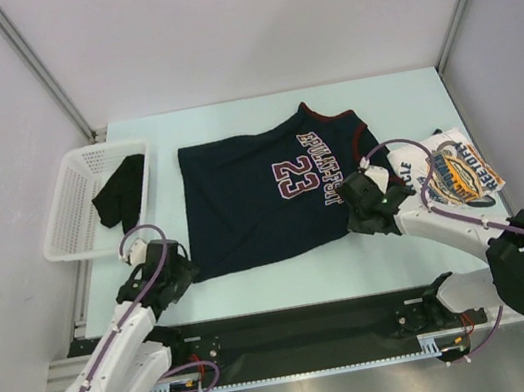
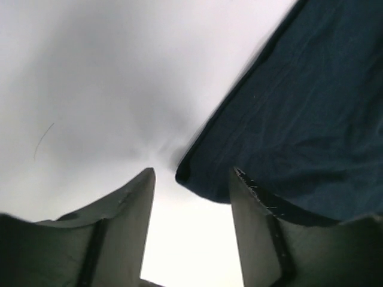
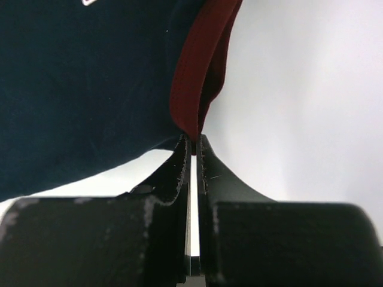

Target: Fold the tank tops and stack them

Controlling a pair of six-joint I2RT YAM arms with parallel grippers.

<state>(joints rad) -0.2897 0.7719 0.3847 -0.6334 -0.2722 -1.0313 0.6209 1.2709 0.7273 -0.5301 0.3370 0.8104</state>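
Table (image 1: 287,278): navy tank top (image 1: 242,199) flat; L gripper (image 2: 191,173) spread at corner; R gripper (image 3: 194,139) pinching red trim (image 3: 200,72); white top (image 1: 456,172) part-hidden.

Navy tank top (image 1: 262,196): soft matt cloth, finely wrinkled, with its dark-red trim (image 3: 200,78) looking smoother. The white tank top (image 1: 456,172) is cloth too, its chest print slicker. The basket (image 1: 82,212) is white plastic lattice. The counter (image 1: 257,283) is smooth, pale and matt. Left fingers (image 2: 119,209) are dull black plastic; right fingers (image 3: 233,191) are black, scuffed along the edges.
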